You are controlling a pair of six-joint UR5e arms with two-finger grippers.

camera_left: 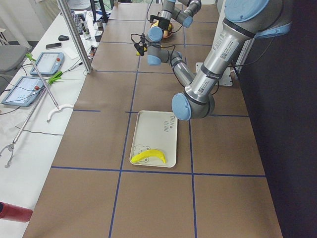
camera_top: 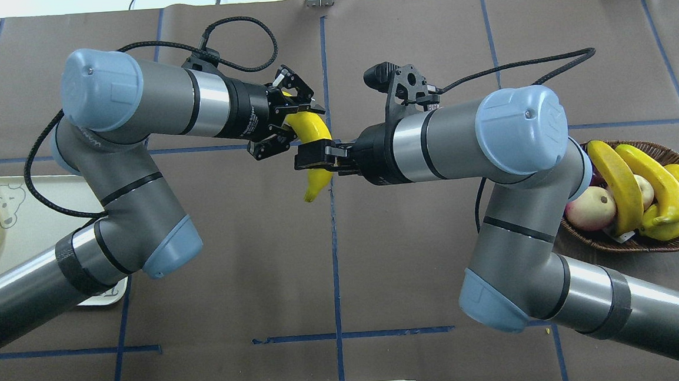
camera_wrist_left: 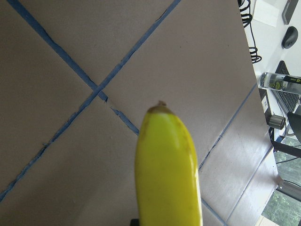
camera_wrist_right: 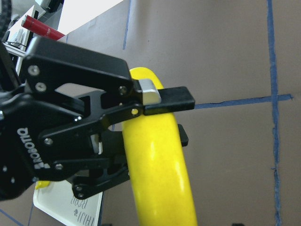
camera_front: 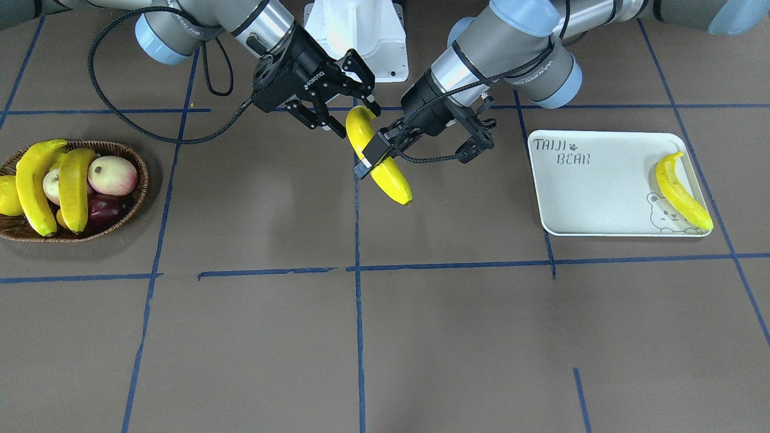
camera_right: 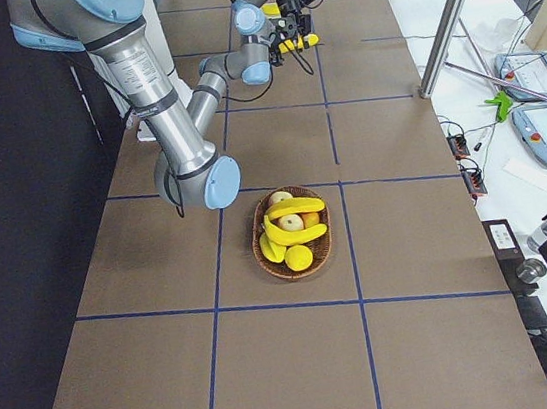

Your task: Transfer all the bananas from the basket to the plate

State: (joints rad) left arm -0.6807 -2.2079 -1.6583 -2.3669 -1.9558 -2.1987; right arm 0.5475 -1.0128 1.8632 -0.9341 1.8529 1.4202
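Observation:
One banana [camera_front: 391, 180] hangs in mid-air over the table's middle, between both arms. My left gripper [camera_front: 373, 157] is shut on its middle, one finger lying across it. My right gripper [camera_front: 355, 118] is opening at the end nearer my base. In the overhead view the banana [camera_top: 312, 130] sits between the left gripper [camera_top: 305, 125] and the right gripper [camera_top: 311, 157]. Two bananas [camera_front: 33, 186] [camera_front: 75, 189] lie in the wicker basket [camera_front: 135, 198]. One banana [camera_front: 683, 195] lies on the off-white plate [camera_front: 595, 192]. A fifth banana is not in view.
The basket also holds a pink-yellow apple [camera_front: 112, 175], a dark red fruit [camera_front: 105, 210] and a round yellow fruit [camera_front: 7, 195]. The white robot base [camera_front: 361, 36] stands behind the grippers. Blue tape lines cross the brown table.

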